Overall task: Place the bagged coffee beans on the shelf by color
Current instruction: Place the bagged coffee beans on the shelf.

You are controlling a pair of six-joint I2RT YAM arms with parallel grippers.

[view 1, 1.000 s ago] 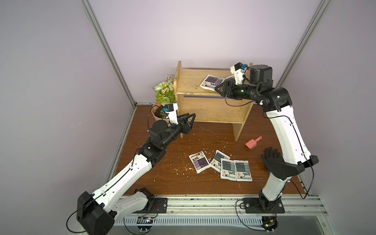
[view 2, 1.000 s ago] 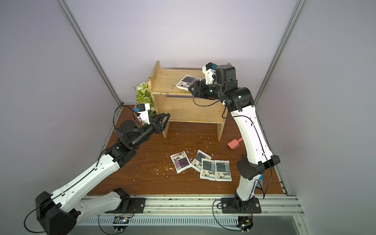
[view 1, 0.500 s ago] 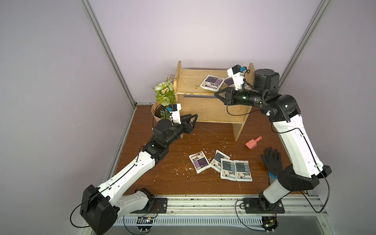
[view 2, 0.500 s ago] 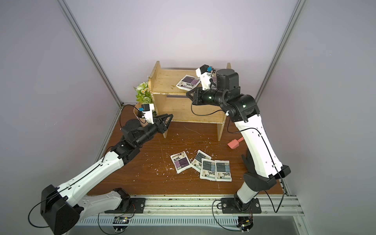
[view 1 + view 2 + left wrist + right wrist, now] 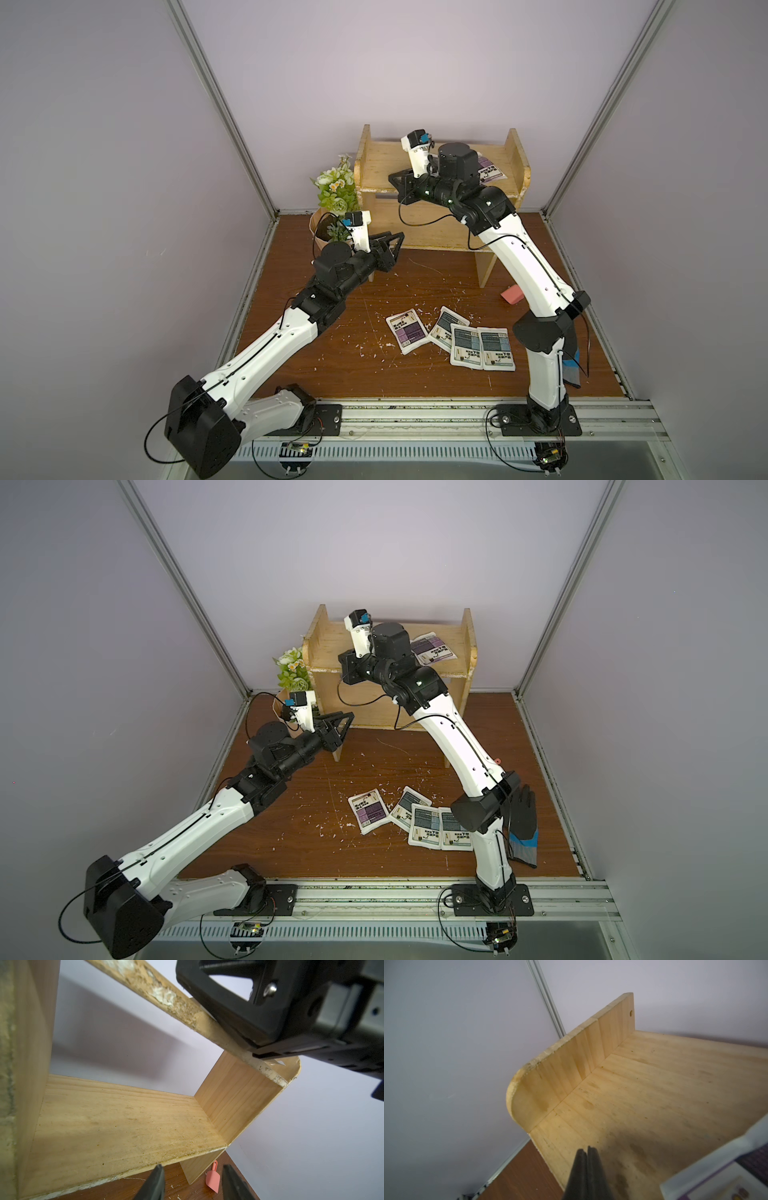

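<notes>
The light wooden shelf (image 5: 376, 166) (image 5: 459, 646) stands at the back, seen in both top views. A purple-block bag of coffee beans (image 5: 491, 171) (image 5: 432, 648) lies on its top board, partly behind my right arm. My right gripper (image 5: 392, 181) (image 5: 341, 663) (image 5: 586, 1165) hovers over the top board's front edge, shut and empty, with that bag's corner (image 5: 726, 1167) beside it. On the floor lie one purple bag (image 5: 407, 332) (image 5: 369, 812) and three grey-blue bags (image 5: 482, 348) (image 5: 428, 825). My left gripper (image 5: 394, 235) (image 5: 350, 717) (image 5: 192, 1181) is open and empty before the lower board (image 5: 124, 1126).
A potted plant (image 5: 334, 189) stands left of the shelf, close to my left wrist. A pink scoop (image 5: 512, 295) (image 5: 213, 1178) lies on the floor right of the shelf. A dark glove (image 5: 523, 825) lies by the right arm's base. White crumbs dot the brown floor (image 5: 353, 374).
My right gripper has shut with nothing in it and swung left along the top board. A purple bag now shows on the board's right part. My left arm shifted slightly.
</notes>
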